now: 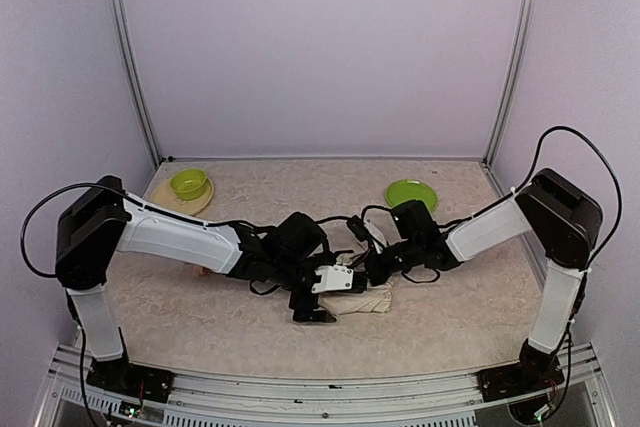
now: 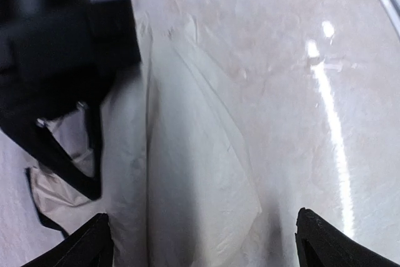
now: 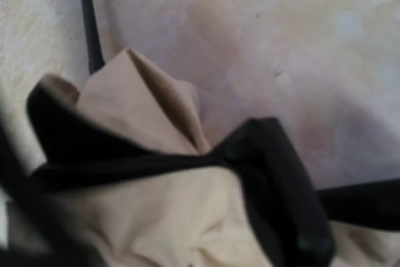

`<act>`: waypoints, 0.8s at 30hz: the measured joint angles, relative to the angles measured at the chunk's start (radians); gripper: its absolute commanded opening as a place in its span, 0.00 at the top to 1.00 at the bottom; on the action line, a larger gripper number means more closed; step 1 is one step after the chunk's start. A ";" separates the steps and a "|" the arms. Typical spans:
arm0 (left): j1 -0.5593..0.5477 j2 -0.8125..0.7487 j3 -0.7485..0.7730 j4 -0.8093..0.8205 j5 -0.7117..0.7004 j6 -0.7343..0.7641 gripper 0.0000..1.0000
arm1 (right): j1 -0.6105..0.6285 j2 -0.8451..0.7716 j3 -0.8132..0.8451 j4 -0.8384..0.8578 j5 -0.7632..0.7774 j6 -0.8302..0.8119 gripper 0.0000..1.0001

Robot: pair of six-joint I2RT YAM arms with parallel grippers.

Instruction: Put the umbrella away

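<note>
The umbrella (image 1: 366, 298) lies collapsed at the table's middle, its cream fabric bunched. In the left wrist view its pale fabric (image 2: 187, 173) runs between my left gripper's two fingertips. My left gripper (image 2: 209, 245) is open wide just above the fabric; it also shows in the top view (image 1: 318, 299). My right gripper (image 1: 373, 269) is down on the umbrella's far side. The right wrist view is blurred: cream fabric (image 3: 156, 217) with a black edge fills its lower half, and the thin black shaft (image 3: 89, 23) runs off at the upper left. The right fingers cannot be made out. The knob handle is hidden.
A green bowl (image 1: 189, 184) on a tan plate (image 1: 160, 195) stands at the back left. A green plate (image 1: 411, 193) lies at the back right. The right arm's black gripper body (image 2: 56, 48) is close at the upper left of the left wrist view.
</note>
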State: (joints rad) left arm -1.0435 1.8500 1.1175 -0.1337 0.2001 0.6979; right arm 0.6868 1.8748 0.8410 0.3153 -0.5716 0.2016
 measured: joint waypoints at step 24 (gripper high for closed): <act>-0.006 0.167 0.151 -0.058 -0.188 0.093 0.05 | -0.022 0.016 0.058 -0.110 -0.016 -0.026 0.91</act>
State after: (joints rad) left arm -1.0496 2.0171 1.2686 -0.1913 0.0120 0.7914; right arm 0.6647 1.8904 0.8993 0.2050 -0.5877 0.1761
